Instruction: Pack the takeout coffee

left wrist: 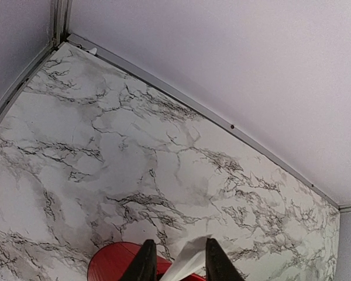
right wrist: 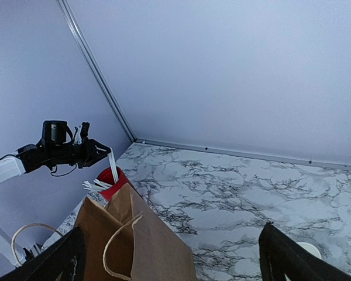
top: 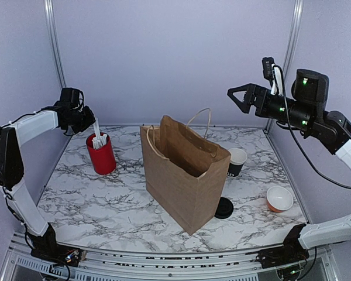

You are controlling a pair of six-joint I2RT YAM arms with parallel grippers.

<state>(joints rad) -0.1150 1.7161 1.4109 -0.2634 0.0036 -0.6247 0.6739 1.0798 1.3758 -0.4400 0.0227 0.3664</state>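
Left pincer (left wrist: 181,264) hung over the red holder (top: 101,156) at the far left of the counter (top: 105,202), closing on a white packet (top: 97,127) whose lower end reached down to the holder's mouth. More white packets (top: 100,140) stood inside the holder. Right pincer (top: 237,98) was high up at the right, well apart from everything, its jaws spread wide and grasping nothing.

A brown paper bag (top: 184,175) stood upright in the middle of the counter, its top open and its handles up. Its inside was dark, so I could not tell what it contained. The coffee (top: 236,163), a black cup with white print near its base, stood on the counter just behind the bag's right side, and the bag hid a part of it. The bag stood between this cup and the left pincer. A flat black lid (top: 224,208) lay at the bag's right foot, partly hidden too. Near the right edge stood a small orange bowl (top: 279,199), white inside.
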